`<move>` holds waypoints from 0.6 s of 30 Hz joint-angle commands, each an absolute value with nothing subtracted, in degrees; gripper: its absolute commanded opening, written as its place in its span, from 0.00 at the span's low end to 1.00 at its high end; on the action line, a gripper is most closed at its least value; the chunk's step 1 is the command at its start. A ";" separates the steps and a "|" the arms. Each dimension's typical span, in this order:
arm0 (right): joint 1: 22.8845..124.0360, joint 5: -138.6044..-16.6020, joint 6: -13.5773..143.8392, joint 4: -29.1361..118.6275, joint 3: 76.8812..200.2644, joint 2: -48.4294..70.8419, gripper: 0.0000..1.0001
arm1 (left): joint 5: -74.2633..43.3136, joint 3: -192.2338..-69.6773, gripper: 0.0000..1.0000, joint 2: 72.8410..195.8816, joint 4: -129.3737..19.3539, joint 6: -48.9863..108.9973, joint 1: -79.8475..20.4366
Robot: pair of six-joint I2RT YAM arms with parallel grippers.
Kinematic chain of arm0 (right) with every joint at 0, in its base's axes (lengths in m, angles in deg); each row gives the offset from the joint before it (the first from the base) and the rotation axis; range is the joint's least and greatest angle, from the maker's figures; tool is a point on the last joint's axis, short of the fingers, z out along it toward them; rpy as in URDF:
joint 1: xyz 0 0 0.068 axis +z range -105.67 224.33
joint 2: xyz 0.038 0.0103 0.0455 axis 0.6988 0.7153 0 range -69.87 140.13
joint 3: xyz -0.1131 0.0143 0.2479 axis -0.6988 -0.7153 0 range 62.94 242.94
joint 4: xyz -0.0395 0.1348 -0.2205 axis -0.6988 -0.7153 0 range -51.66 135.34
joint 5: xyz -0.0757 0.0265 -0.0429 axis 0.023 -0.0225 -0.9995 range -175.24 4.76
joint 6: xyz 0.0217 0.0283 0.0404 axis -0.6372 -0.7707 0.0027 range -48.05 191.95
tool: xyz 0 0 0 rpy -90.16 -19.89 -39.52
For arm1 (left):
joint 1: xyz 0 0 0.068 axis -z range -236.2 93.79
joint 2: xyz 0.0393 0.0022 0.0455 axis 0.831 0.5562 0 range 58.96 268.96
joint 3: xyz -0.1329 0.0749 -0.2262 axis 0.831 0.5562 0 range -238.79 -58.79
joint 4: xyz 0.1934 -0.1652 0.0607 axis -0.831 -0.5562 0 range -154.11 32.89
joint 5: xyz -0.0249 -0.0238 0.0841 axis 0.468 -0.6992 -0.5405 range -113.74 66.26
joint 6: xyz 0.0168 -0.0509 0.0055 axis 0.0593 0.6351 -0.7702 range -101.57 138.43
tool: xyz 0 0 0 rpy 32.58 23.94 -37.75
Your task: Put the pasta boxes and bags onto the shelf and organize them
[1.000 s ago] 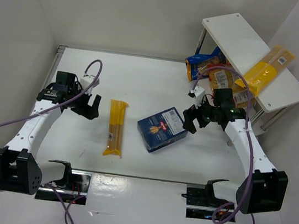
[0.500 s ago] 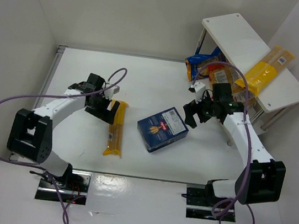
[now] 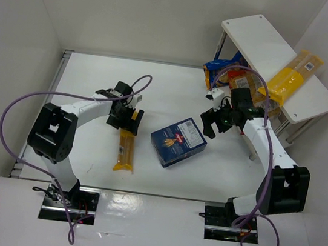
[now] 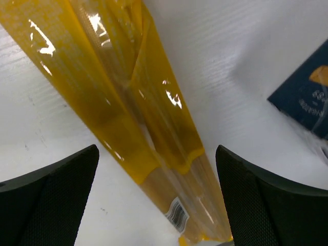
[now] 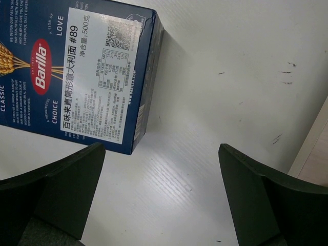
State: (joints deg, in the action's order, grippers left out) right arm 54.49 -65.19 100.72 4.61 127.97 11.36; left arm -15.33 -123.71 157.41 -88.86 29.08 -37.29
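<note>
A dark blue pasta box (image 3: 178,141) lies flat mid-table; it also shows in the right wrist view (image 5: 77,77) and at the left wrist view's right edge (image 4: 307,97). A long yellow spaghetti bag (image 3: 125,148) lies left of it. My left gripper (image 3: 125,119) is open, its fingers straddling the bag's far end (image 4: 148,148) just above it. My right gripper (image 3: 212,122) is open and empty over bare table just right of the box. The white shelf (image 3: 266,48) stands at the back right with a yellow bag (image 3: 291,77) on top and blue and orange bags (image 3: 226,70) on its lower tier.
White walls enclose the table on the left, back and right. The shelf's thin legs (image 3: 286,125) stand close behind my right arm. A tan shelf edge (image 5: 315,148) shows at the right of the right wrist view.
My left gripper has swung right from the table's left side to over the spaghetti bag's far end. My right gripper has shifted slightly back, staying beside the box.
</note>
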 commanded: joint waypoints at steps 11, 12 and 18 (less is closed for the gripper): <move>54.88 -66.88 100.33 4.38 130.53 10.98 1.00 | -22.59 -122.95 0.95 163.11 -86.82 34.42 -35.64; 54.88 -66.88 100.33 4.38 130.53 10.46 1.00 | -22.59 -122.95 0.90 163.63 -86.82 34.42 -35.64; 54.88 -66.88 99.81 4.38 129.30 9.93 1.00 | -19.96 -122.95 0.06 165.03 -86.29 33.11 -35.64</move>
State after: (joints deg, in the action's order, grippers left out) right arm 54.49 -66.63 100.46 4.59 128.17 11.49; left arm -20.60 -124.35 161.89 -86.76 34.85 -35.54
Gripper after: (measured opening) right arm 0.999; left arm 0.373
